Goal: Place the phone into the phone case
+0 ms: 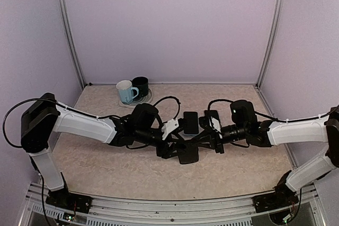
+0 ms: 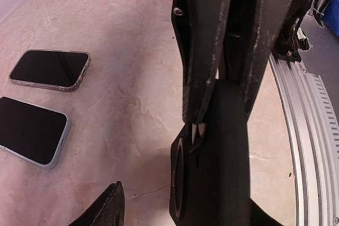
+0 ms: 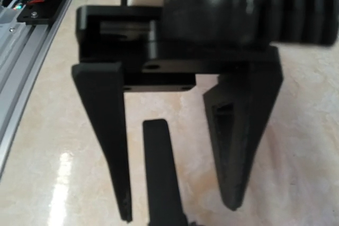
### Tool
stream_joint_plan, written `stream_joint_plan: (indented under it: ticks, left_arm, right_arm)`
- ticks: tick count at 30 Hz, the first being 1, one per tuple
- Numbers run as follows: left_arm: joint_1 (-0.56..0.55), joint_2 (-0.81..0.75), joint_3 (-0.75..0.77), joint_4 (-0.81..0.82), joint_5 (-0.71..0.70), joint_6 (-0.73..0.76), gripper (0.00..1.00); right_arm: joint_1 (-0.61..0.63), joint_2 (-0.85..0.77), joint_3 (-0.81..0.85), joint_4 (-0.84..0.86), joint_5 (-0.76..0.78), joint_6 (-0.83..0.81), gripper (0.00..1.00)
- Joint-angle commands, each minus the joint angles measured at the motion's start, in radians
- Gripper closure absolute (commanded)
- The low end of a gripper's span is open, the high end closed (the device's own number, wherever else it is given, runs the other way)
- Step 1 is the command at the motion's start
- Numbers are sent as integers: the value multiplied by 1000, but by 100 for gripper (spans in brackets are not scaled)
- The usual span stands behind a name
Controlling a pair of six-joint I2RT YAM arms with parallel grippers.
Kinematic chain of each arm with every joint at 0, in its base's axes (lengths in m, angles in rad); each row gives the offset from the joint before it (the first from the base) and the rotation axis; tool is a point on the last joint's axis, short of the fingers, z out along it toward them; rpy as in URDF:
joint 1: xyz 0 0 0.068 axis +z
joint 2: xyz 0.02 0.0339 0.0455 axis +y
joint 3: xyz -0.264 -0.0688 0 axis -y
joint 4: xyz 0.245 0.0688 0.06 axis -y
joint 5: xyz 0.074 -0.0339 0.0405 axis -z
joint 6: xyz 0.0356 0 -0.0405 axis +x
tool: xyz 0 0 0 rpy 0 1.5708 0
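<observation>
Two sets of jaws, one job: right jaws clenched on the black phone case [image 2: 217, 173], holding it on edge, likely to present it. Left jaws spread, straddling its other end with a gap each side, probably lining up a second grip. Phones lie flat on the counter [image 2: 132, 78], apart from the case: clear-rimmed phone [image 2: 50, 70], blue-rimmed phone [image 2: 32, 130]; can't tell which goes in. No readable writing or logos.

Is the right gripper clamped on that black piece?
Yes, it's the left gripper that is open, gaps showing on both sides of the black piece.
</observation>
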Motion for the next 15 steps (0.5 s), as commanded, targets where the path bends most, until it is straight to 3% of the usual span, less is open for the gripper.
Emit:
stream_joint_plan:
  ticks: [1, 5, 8, 11, 14, 15]
  left_arm:
    - [1, -8, -32, 197, 41, -90, 36]
    - [-4, -18, -103, 414, 86, -174, 35]
    - [-15, -19, -121, 506, 110, -201, 42]
    - [-18, -13, -94, 482, 119, -212, 65]
    - [-21, -25, -78, 459, 130, -214, 100]
    - [-23, -33, -76, 455, 130, -215, 100]
  right_arm:
    - [-2, -80, -3, 75, -69, 48, 100]
    - [-3, -131, -9, 119, -100, 102, 100]
    - [-4, -168, -15, 167, -108, 143, 100]
    - [-3, -203, -14, 188, -107, 163, 100]
    - [-3, -218, -15, 200, -112, 172, 100]
    - [-4, -219, -13, 196, -111, 176, 100]
